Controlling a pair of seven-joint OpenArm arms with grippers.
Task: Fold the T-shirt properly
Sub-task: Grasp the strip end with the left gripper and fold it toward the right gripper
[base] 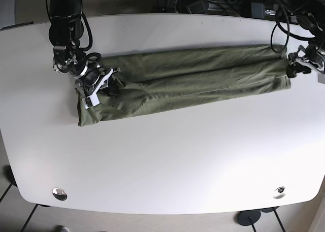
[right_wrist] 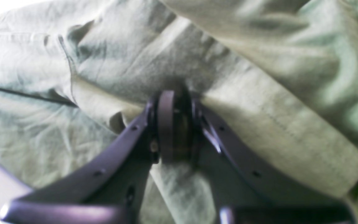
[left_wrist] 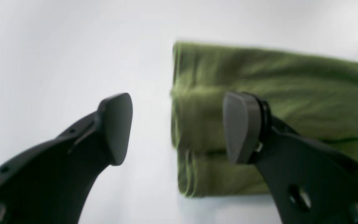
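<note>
Olive T-shirt (base: 188,77), folded lengthwise into a long band, lay across the white table (base: 162,161) between both arms. Right gripper (right_wrist: 174,124) was clenched on bunched cloth at one end; left gripper (left_wrist: 179,127) hovered w/ jaws spread at the opposite end, holding nothing. Judged best practice: pinch all stacked layers at the hem, keep band taut, lift both ends evenly. Fabric: soft, matte knit, creased.

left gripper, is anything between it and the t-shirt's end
Nothing visible. In the left wrist view the left gripper is open at the folded end of the T-shirt, with only bare white table around it. The right gripper is already shut on the shirt's other end.
</note>
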